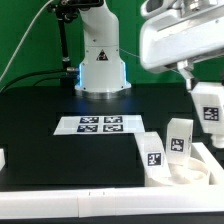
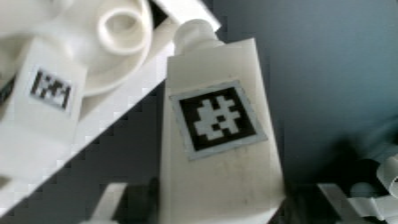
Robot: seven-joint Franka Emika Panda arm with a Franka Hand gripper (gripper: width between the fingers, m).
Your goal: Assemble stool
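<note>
Two-finger claw [image 2: 222,200] is clamped narrow on one chunky white plastic block leg [image 1: 208,108] bearing a black-and-white square tag, held up beside the round thick white plastic disc seat [image 1: 190,173]. Reading the exterior view as a clock face, the seat lies at 4 o'clock with the held leg beyond its 1 o'clock rim. The thin flat white marker board [image 1: 100,124] lies near centre, well apart at the seat's 10 o'clock. Risk one, as a judgement: in the wrist view the held leg looks tilted against the seat's socket, so pressing down could jam it or seat it crooked. Risk two: the nearest standing leg [image 1: 180,137] is just beside the held one, and a sideways correction could knock it. Risk three: the seat is only hemmed by a low white wall piece [image 1: 160,183], not visibly clamped, so a hard push could shift it. The held leg's tip does not touch the seat. Count: legs, three, being one held and two upright on the seat, the second standing leg [image 1: 152,150] at its 10 o'clock rim; seat, one; marker board, one; wall pieces, at least two, with another wall piece [image 1: 3,157] at the 8 o'clock edge.
</note>
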